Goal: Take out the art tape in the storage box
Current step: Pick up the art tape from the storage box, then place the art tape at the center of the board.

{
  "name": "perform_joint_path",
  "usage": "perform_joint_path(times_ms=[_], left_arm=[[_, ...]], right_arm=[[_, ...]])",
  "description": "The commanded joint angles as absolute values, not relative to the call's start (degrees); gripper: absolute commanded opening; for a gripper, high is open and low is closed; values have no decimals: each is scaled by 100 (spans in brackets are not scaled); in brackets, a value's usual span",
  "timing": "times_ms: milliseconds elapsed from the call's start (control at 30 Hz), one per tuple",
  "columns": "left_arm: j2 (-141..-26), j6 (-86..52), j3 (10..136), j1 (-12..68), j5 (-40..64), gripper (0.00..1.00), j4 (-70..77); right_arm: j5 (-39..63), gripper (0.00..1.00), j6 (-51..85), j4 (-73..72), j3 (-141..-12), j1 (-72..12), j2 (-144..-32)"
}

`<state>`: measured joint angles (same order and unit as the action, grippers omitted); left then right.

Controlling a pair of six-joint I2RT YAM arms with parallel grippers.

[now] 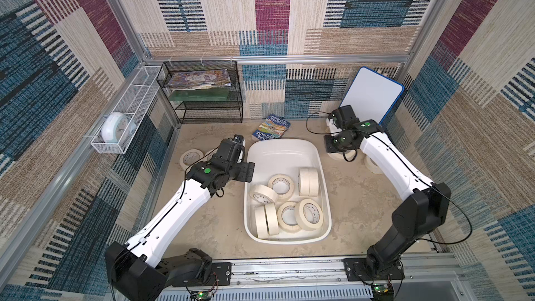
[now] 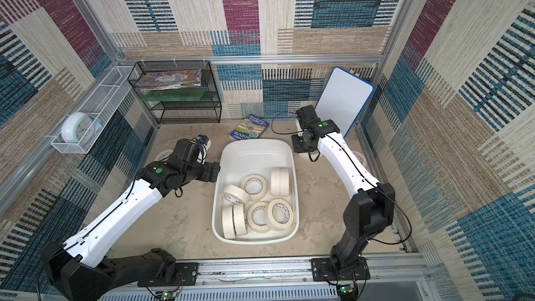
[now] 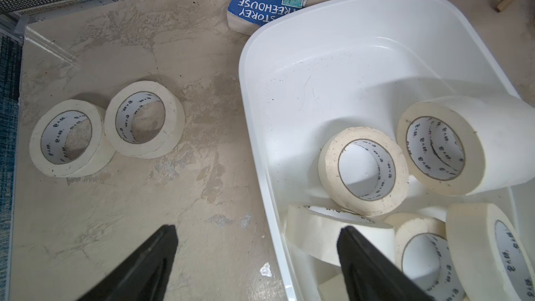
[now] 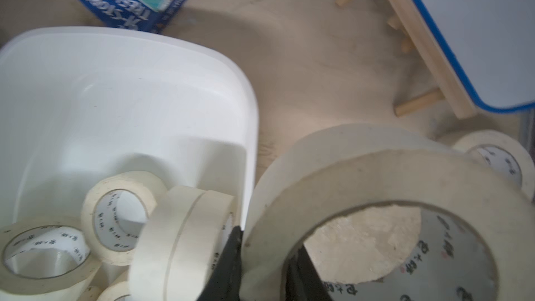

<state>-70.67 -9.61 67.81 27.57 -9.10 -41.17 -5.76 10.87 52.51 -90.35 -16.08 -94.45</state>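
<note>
Right hand (image 4: 266, 253) pinched a roll (image 4: 376, 175) outside the box (image 1: 285, 143), at its 2 o'clock. Left hand (image 3: 257, 228) gaped empty above its 10 o'clock rim. Other rolls (image 1: 280, 188) lay inside.

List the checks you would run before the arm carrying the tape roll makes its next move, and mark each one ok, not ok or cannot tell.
1. Grip: right pincer shut on the wall of one cream-white masking tape roll: ok.
2. Held roll outside the large white plastic storage tub: ok.
3. Held roll resting on the beige tabletop: cannot tell.
4. Gap to the neighbouring roll on the tabletop: cannot tell.
5. Other arm: left pincer open, empty, above the tub's rim: ok.
6. Tub emptied: not ok, several rolls lie inside.
</note>
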Motion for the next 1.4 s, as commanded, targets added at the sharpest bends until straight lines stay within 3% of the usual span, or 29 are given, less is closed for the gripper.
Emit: perform_joint_path(times_ms=[0, 167, 533, 900, 967, 1033, 1200, 1367], left_arm=[[-7139, -870, 6770, 2777, -854, 92, -4122], [-7215, -870, 6787, 2791, -766, 92, -4117], [-7077, -836, 6729, 2803, -791, 92, -4171], [-6976, -721, 6794, 2830, -599, 90, -4455], [-6952, -728, 6794, 2847, -519, 89, -4514], [-6937, -729, 6785, 2872, -458, 88, -4583], [-6908, -754, 6724, 2961, -288, 88, -4623], [-6959, -775, 6741, 3075, 287, 86, -4760]], right_arm=[[-542, 0, 1083, 4733, -8394, -1114, -9345], [-173, 0, 899, 3978, -7970, -658, -9735], [-199, 0, 825, 3543, -8494, -436, -11188], [-250, 1, 833, 3389, -8510, -302, -11583], [-329, 22, 826, 3317, -8409, -300, -11510], [-358, 37, 788, 3329, -8392, -307, -11463], [-406, 52, 758, 3394, -8364, -314, -11311], [-351, 59, 723, 3478, -8266, -450, -10757]])
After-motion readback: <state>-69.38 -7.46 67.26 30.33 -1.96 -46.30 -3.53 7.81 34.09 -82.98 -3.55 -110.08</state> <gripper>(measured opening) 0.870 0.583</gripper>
